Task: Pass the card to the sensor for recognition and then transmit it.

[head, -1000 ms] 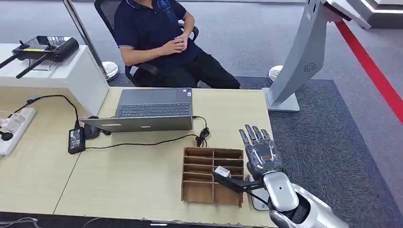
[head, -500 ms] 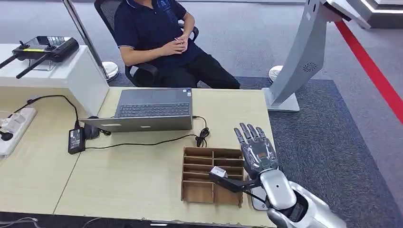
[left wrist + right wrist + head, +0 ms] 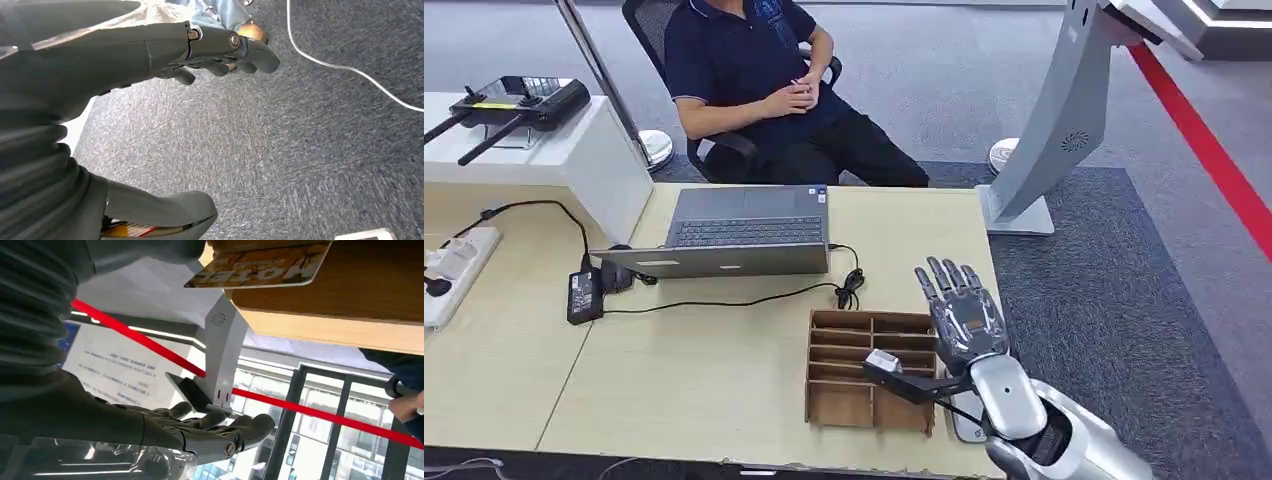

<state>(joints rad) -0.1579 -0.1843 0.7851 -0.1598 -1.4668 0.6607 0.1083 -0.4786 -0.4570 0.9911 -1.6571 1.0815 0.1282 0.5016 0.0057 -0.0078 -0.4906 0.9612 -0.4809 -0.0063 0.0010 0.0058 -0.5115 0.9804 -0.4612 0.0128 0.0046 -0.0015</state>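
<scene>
My right hand (image 3: 962, 318) hovers over the table's right front corner, fingers spread and apart, holding nothing. Its wrist camera reaches out over the cardboard organizer (image 3: 849, 385). The card (image 3: 963, 427) stands in a slot of the organizer; in the right wrist view the card (image 3: 260, 267) is printed "HOTEL" and sticks up out of the organizer, with the right hand (image 3: 165, 432) apart from it. The grey sensor stand (image 3: 1064, 120) rises off the table's far right corner, on the carpet. My left hand (image 3: 150, 55) hangs over the carpet, fingers loosely bent, empty.
An open laptop (image 3: 744, 235) sits mid-table, its cable and power adapter (image 3: 584, 292) trailing left. A power strip (image 3: 454, 265) lies at the left edge. A person (image 3: 764, 80) sits in a chair beyond the table. A controller (image 3: 514, 100) rests on the white stand.
My right hand has shifted a little to the left and nearer the organizer, wrist camera moving with it. The card has stayed in the organizer.
</scene>
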